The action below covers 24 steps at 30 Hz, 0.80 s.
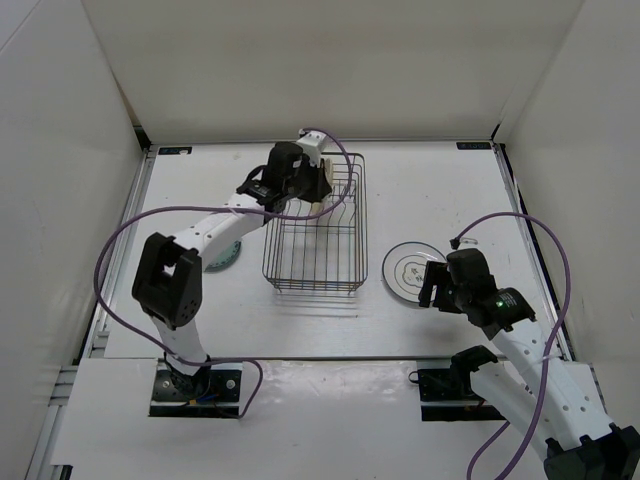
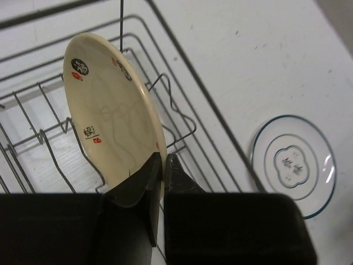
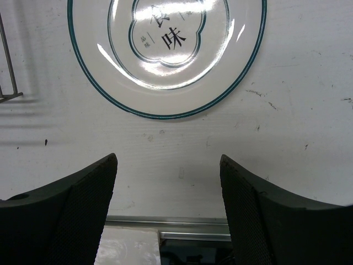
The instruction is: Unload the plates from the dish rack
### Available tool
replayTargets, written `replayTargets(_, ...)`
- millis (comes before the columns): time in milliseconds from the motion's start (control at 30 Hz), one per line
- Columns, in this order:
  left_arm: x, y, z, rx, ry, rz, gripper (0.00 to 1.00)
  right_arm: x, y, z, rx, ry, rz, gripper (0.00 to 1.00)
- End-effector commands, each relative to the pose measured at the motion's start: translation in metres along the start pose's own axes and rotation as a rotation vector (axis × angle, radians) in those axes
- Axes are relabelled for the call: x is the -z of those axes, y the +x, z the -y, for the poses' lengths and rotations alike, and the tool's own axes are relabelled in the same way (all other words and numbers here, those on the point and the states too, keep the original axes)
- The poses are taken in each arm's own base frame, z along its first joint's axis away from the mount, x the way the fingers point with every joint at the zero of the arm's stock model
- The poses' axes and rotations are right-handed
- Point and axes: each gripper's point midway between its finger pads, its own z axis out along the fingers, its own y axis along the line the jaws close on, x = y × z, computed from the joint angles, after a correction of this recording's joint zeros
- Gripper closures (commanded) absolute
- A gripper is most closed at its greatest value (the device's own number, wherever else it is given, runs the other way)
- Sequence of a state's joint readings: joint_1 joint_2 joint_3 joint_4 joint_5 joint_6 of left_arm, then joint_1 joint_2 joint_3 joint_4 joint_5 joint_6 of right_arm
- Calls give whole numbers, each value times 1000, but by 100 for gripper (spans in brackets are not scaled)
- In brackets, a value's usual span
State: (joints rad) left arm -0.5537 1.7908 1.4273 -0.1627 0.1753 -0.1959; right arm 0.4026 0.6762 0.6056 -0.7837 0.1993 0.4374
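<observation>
White table [image 1: 430,190] below, left hand [image 2: 164,160] apparently pinches cream plate [image 2: 110,110] rim.

White table [image 1: 440,190] w/ scuffs, boxed in by plain white walls [image 1: 330,60], even light.

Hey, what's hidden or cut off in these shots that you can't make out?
Top view: the teal plate is mostly under the left arm.
Left wrist view: the lower rim of the cream plate is behind the left pincer.
Right wrist view: the far edge of the white plate is cut off by the frame.
</observation>
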Motion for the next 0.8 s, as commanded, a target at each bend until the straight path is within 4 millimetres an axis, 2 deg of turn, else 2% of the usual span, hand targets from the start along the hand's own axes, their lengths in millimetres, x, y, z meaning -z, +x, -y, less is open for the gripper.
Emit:
replayTargets(0, 37, -69, 27, 26, 68, 219, 86, -2, 1, -2, 5, -8, 3, 22)
replayTargets(33, 47, -78, 30, 23, 71, 250, 87, -2, 0, -1, 8, -7, 6, 22)
replayTargets(133, 58, -87, 33, 17, 74, 283, 89, -2, 0, -2, 7, -9, 6, 22)
replayTargets(200, 77, -102, 37, -23, 74, 325, 90, -2, 0, -1, 5, -7, 7, 22)
replayTargets(233, 85, -100, 37, -31, 65, 304, 90, -1, 0, -2, 7, -10, 9, 22)
replayTargets(267, 96, -111, 39, -47, 58, 323, 91, -1, -2, -2, 6, -11, 12, 22)
replayTargets(333, 109, -97, 25, -119, -31, 244, 93, -1, -1, -2, 4, -12, 10, 22)
replayTargets(367, 121, -105, 25, -176, -59, 253, 94, -1, 0, -2, 5, -11, 8, 22)
replayTargets(400, 131, -96, 5, -207, -175, 206, 94, -1, 0, -2, 6, -14, 7, 22)
replayTargets(467, 151, -75, -13, -299, -265, 102, 96, -1, 0, -3, 6, -20, 9, 22)
replayTargets(500, 163, -71, -37, -327, -401, 76, 96, -1, 0, -4, 6, -26, 12, 22)
replayTargets(533, 169, -54, -48, -348, -449, 17, 98, -1, -1, -5, 12, -28, 14, 22)
replayTargets(567, 180, -53, -56, -388, -495, 13, 99, -2, 0, -4, 12, -27, 8, 22)
replayTargets(600, 191, -29, -81, -415, -617, -50, 99, -3, -1, -4, 10, -25, 8, 22)
replayTargets(667, 204, -16, -95, -435, -699, -80, 99, -3, -1, -5, 15, -32, 9, 22)
replayTargets(700, 207, 9, -109, -433, -734, -142, 99, -4, -1, -5, 15, -30, 10, 22)
replayTargets(767, 211, 26, -122, -415, -788, -168, 99, -4, 0, -7, 22, -40, 2, 22)
